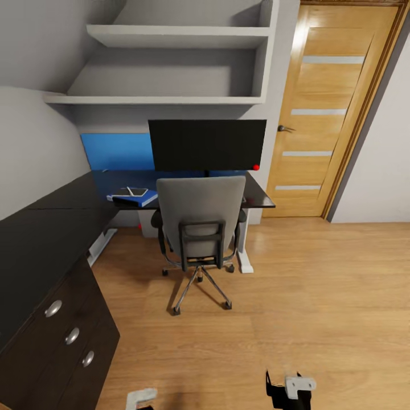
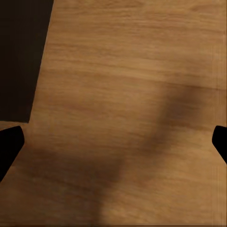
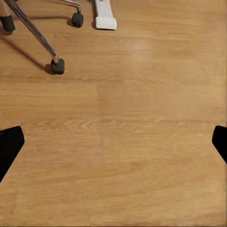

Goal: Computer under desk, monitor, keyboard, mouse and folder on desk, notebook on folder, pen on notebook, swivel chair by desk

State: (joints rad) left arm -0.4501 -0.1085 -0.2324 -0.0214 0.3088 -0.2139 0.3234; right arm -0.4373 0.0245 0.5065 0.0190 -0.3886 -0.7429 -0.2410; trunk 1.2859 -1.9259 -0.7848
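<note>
The swivel chair stands pushed up to the desk, its grey back toward me. On the desk behind it is the black monitor. Left of the chair, the blue folder lies on the desk top with the grey notebook flat on it. The chair hides the keyboard and mouse; the pen and computer cannot be made out. My left gripper hangs open over bare floor beside the desk's dark side. My right gripper is open over the floor, short of the chair's castor.
The desk's drawer block with silver knobs runs along my left. A white desk foot sits near the chair base. A wooden door is at the back right, grey wall shelves above the monitor, and open plank floor to the right.
</note>
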